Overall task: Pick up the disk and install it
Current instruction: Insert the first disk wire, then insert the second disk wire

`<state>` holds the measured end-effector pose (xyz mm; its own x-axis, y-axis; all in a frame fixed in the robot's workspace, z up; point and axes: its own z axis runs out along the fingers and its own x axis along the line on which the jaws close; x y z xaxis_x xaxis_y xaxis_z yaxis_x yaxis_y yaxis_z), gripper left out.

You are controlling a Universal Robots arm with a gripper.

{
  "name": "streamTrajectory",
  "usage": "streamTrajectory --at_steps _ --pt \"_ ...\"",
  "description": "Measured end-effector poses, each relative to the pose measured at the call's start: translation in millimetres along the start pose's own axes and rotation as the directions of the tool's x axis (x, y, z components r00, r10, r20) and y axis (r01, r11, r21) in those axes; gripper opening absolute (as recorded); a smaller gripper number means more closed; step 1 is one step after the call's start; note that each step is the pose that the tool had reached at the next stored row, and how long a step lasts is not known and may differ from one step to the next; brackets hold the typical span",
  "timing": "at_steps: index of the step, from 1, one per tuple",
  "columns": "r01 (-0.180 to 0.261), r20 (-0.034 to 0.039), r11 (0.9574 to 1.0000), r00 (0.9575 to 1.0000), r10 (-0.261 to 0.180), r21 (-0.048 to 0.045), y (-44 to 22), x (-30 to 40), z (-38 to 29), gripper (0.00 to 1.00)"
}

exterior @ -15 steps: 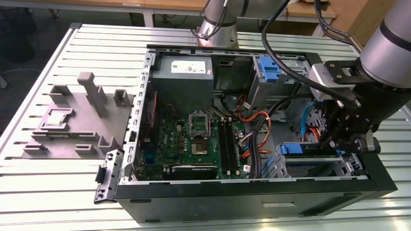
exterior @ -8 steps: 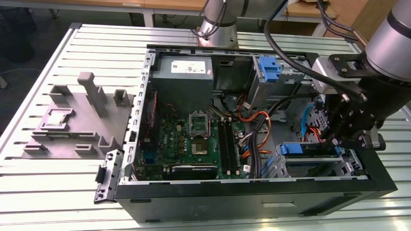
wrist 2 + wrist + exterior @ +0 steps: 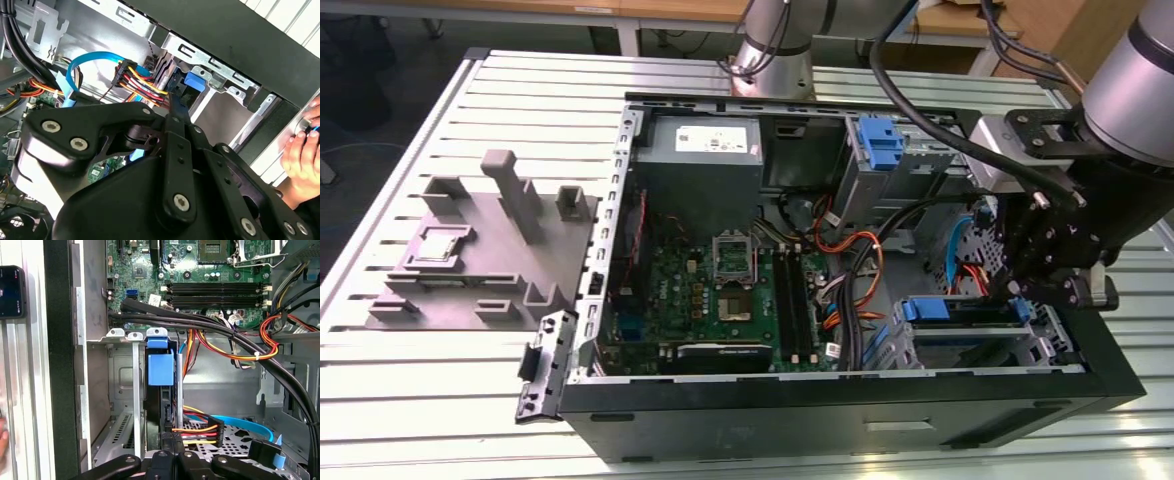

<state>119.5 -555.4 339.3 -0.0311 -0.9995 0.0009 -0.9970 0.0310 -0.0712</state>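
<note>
The disk (image 3: 945,310) stands edge-on as a blue strip inside the drive cage (image 3: 987,345), at the near corner of the open computer case on the exterior view's right. In the first wrist view its blue carrier tab (image 3: 160,365) sits between the cage's silver rails. A dark thin edge runs from the tab back to my gripper (image 3: 173,458). My gripper (image 3: 1017,292) hangs over the cage at the disk's outer end. Its black fingers (image 3: 172,125) are drawn close together, and nothing looks pinched between them. The blue tab (image 3: 194,81) lies just past the fingertips.
Red, yellow and black cables (image 3: 227,347) cross beside the cage. The motherboard (image 3: 720,290) fills the case floor. Another blue carrier (image 3: 881,140) sits at the case's far side. A grey fixture (image 3: 467,250) stands on the slatted table. A person's hand (image 3: 305,150) rests outside the case.
</note>
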Motion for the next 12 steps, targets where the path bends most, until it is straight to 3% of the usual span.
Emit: streamTrajectory --at_steps 12 --pt "0.0 -0.0001 1.0 1.0 0.0 -0.0029 3.1 0.1 -0.2 0.1"
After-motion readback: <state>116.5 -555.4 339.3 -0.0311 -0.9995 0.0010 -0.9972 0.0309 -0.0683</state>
